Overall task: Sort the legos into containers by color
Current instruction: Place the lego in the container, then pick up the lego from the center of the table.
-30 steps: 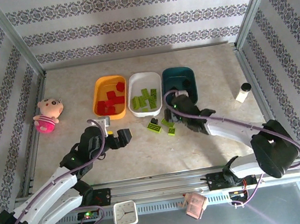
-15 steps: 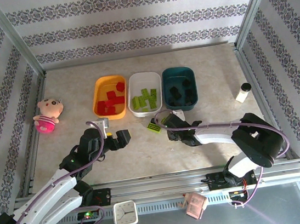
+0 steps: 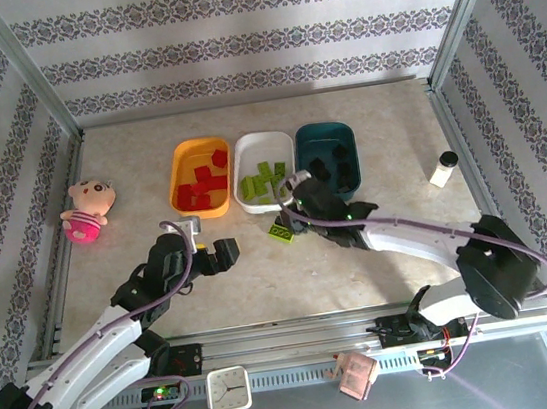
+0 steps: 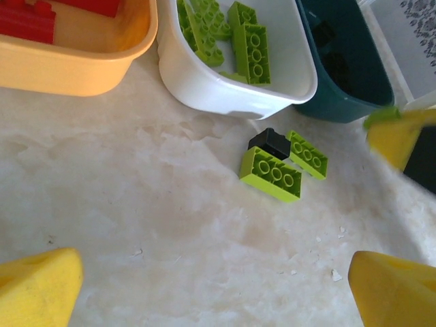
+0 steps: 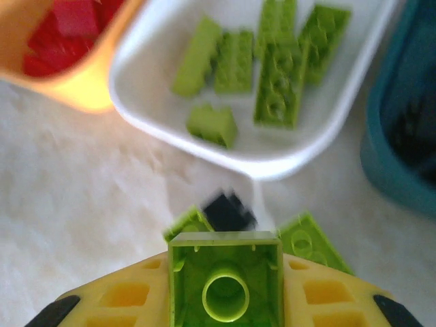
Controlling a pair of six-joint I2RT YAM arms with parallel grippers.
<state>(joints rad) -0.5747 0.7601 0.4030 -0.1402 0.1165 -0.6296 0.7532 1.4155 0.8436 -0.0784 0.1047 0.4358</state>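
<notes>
My right gripper (image 3: 303,192) is clenched on a lime brick (image 5: 225,276) just short of the white tray (image 5: 286,167). I should clear its rim, centre over the greens, and release low.

My overhead camera gives bright, even, diffuse light on the pale marbled surface (image 3: 263,276), sharp throughout, with only faint soft shadows. My left wrist view is crisp on the loose lime green plastic brick (image 4: 270,174), though the yellow fingers (image 4: 37,286) in its corners are out of focus. My right wrist view is smeared: the small black plastic brick (image 5: 228,211) streaks, the white rounded plastic tray (image 5: 286,163) glares at its rim, and only the held lime green plastic brick (image 5: 225,286) stays fairly clear.
</notes>
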